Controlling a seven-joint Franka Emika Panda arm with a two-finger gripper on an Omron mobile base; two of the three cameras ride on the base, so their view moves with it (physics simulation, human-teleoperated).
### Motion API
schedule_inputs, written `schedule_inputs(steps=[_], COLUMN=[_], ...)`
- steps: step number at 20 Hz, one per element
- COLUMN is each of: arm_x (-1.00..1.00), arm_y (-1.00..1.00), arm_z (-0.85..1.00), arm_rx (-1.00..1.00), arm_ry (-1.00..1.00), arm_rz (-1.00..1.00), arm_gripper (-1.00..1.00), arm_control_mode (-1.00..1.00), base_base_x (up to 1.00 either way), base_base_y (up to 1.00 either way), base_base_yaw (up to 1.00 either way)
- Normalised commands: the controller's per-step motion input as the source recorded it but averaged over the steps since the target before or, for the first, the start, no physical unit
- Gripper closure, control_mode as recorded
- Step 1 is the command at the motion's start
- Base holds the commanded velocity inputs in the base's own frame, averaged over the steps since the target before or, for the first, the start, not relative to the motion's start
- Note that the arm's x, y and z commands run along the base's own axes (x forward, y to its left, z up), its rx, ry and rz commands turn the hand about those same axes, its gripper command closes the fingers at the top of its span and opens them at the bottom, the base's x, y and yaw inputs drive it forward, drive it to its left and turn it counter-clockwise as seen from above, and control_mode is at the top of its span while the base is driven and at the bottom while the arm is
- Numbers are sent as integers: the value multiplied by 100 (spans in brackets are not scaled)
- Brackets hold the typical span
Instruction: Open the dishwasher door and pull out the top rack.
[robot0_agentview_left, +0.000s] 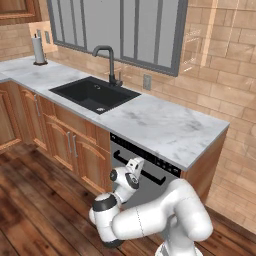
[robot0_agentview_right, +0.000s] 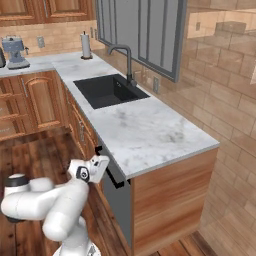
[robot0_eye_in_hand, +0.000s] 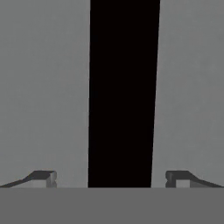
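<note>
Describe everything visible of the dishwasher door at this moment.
The dishwasher door is a flat grey metal panel set under the marble counter, between a wooden cabinet front and the counter's wooden end panel. It is shut and upright. A black control strip runs along its top edge, with a long horizontal black bar handle just below. In the hand view the open gripper straddles the handle, one of the fingers on each side, not yet closed.

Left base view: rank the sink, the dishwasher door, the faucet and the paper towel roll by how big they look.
1. sink
2. dishwasher door, partly hidden by the arm, so it could rival the sink
3. faucet
4. paper towel roll, farthest away
</note>
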Motion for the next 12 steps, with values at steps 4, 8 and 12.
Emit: schedule_inputs(steps=[4, 8, 12], arm_x=[12, 8, -6], arm_y=[1, 23, 46], arm_z=[-53, -64, -76], arm_rx=[0, 0, 0], arm_ry=[0, 0, 0], arm_rz=[0, 0, 0], arm_gripper=[100, 100, 100], arm_control_mode=[-100, -100, -100], base_base_x=[0, 0, 0], base_base_y=[0, 0, 0], base_base_yaw=[0, 0, 0])
